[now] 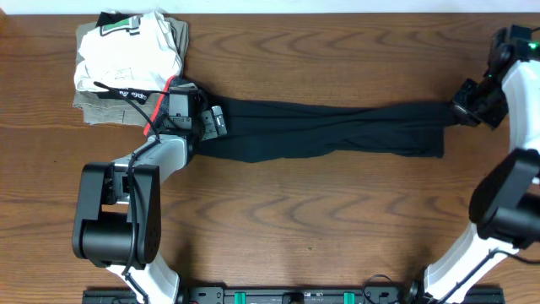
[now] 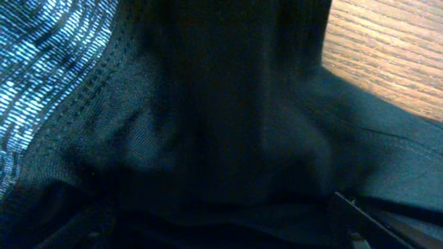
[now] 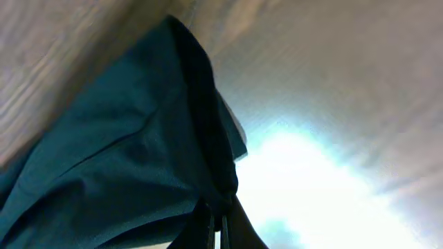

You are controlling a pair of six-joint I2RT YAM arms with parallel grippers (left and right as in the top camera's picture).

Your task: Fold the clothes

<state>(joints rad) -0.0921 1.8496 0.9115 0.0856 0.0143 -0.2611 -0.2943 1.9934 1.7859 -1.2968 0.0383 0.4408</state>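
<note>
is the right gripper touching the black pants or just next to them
Touching. The right wrist view shows the right gripper shut on the black pants, with a fold of fabric pinched between its jaws.

pants [image 1: 321, 135]: black (red lining) | stack [image 1: 126, 63]: white, khaki | table [image 1: 337, 228]: brown woodgrain

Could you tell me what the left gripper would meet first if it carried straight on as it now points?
Most likely the black pants: their fabric fills the left wrist view right ahead of the left gripper. Depth is unclear, so it may be touching them.
</note>
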